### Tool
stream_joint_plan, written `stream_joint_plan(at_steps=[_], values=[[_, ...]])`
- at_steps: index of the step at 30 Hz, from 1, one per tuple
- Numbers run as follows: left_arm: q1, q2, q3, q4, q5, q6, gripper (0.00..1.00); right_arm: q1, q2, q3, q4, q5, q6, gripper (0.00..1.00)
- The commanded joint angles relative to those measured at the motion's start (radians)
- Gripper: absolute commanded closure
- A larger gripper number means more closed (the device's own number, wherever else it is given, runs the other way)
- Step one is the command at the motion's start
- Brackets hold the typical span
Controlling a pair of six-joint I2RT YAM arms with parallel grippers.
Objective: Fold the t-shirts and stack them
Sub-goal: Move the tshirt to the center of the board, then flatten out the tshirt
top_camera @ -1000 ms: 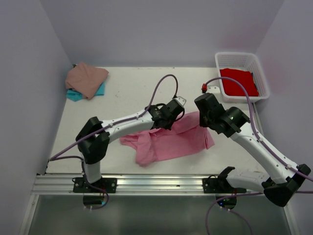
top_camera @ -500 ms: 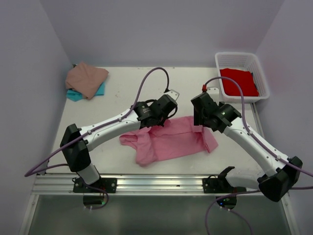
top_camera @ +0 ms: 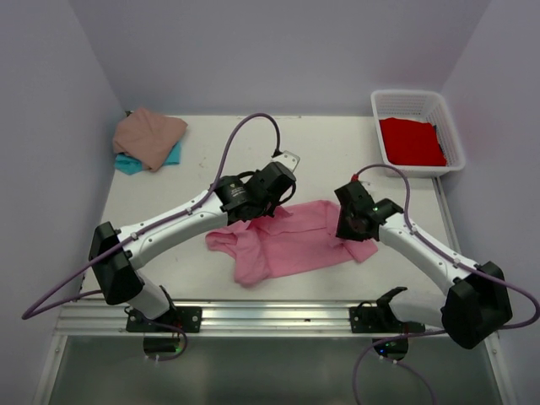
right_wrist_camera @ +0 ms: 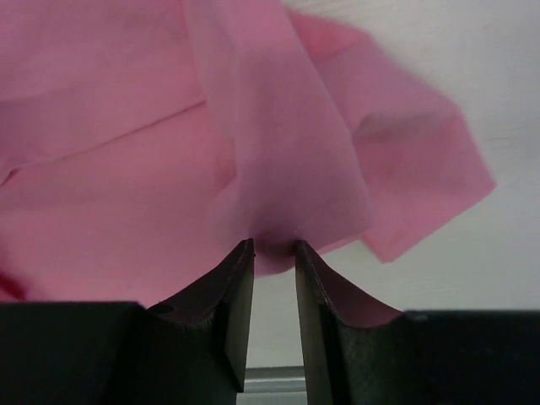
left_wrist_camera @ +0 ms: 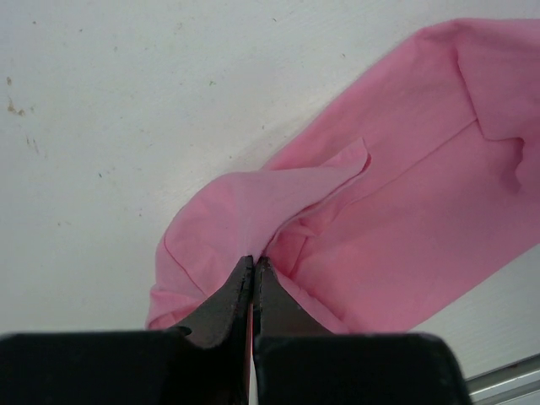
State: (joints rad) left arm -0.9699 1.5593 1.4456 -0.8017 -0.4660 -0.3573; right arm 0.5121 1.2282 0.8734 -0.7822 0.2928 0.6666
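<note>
The bright pink t-shirt [top_camera: 291, 245] lies spread and rumpled near the middle of the white desk [top_camera: 228, 152], between the two arms and closer to the near edge. The left pincer [left_wrist_camera: 253, 260] is closed tight on a raised fold at the shirt's far edge, its black tips pressed together with cloth between them. The right pincer [right_wrist_camera: 272, 245] sits at the shirt's right end with its jaws a narrow gap apart and a blurred ridge of pink cloth rising from its tips. Whether that cloth is actually pinched cannot be told. Well apart, in the far left corner, a dusty tan-pink t-shirt [top_camera: 148, 135] lies on top of a teal t-shirt [top_camera: 126, 164], whose edge shows beneath it. In the far right corner a white lattice basket [top_camera: 405, 94] holds a red t-shirt [top_camera: 412, 141]. A purple cable [top_camera: 245, 135] arches up from the left arm over the desk, and another loops by the right arm. An aluminium rail [top_camera: 270, 319] runs along the near edge, carrying both bases. Small dark specks mark the desk surface beside the shirt.
</note>
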Motion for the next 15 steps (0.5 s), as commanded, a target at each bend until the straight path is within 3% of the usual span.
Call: stream_joint_plan(at_steps=[1, 5, 15], values=[[-0.001, -0.022, 0.004, -0.002, -0.023, -0.008, 1.0, 0.002, -0.09, -0.085, 0.211, -0.28, 0.123, 0.71], [-0.001, -0.007, 0.001, 0.001, -0.019, -0.009, 1.0, 0.002, -0.102, -0.1, 0.227, -0.383, 0.139, 0.63], [-0.001, -0.022, -0.014, 0.01, -0.019, -0.02, 1.0, 0.003, -0.115, -0.093, 0.164, -0.336, 0.136, 0.45]])
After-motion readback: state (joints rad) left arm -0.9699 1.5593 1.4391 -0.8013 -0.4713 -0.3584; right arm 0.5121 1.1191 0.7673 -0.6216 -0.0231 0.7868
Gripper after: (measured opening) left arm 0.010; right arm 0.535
